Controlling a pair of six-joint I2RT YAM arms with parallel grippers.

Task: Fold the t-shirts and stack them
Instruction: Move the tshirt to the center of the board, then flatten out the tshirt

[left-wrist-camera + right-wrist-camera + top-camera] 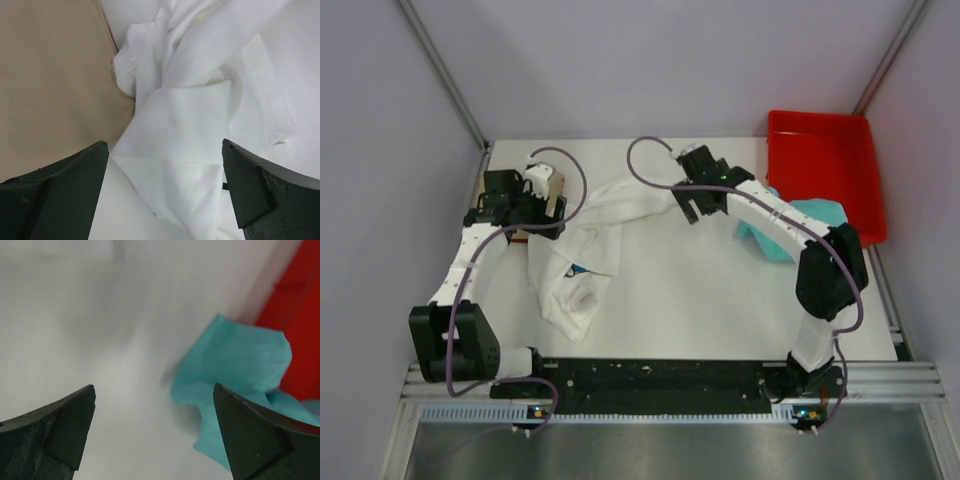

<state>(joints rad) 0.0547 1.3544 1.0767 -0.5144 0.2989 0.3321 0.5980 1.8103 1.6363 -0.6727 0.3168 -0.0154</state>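
Left of the one red bin [825, 165] lie three shirts: one tan shirt [50, 75] farthest from it, one white shirt [580, 260] nearer, one teal shirt [810, 215] against its edge. Two claws, both spread wide and empty; the left claw [165, 150] hangs over the white shirt; the right claw [155, 390] over the surface [700, 300], teal shirt at its right.

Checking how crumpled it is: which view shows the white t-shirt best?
Top external: nearly the whole white t-shirt shows, bunched up. Left wrist gives only close folds beside the tan shirt; right wrist shows the teal shirt, not it.
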